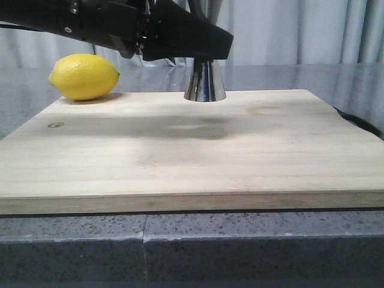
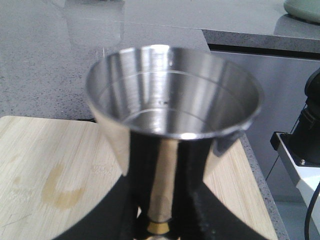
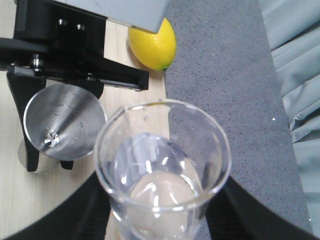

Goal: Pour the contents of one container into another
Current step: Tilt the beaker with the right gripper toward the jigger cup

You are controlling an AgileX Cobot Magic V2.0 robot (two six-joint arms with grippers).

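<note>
The steel jigger (image 1: 204,83) is held in the air above the far part of the wooden board (image 1: 180,156). My left gripper (image 2: 160,220) is shut on its narrow waist, just above the gold band (image 2: 159,228). The jigger's upper cup (image 2: 172,95) looks shiny inside, with no clear fill. The clear glass beaker (image 3: 162,165) is upright in my right gripper (image 3: 160,222), which is shut on it. It hangs above the board's edge, beside and higher than the jigger (image 3: 62,122). I cannot tell what is in it. The front view shows neither the beaker nor the right gripper.
A yellow lemon (image 1: 84,76) lies at the board's far left corner, close to the left arm (image 1: 150,27). A grey stone counter (image 1: 240,240) surrounds the board. A dark cable (image 1: 360,123) lies off the right edge. A pale stain (image 2: 60,192) marks the wood.
</note>
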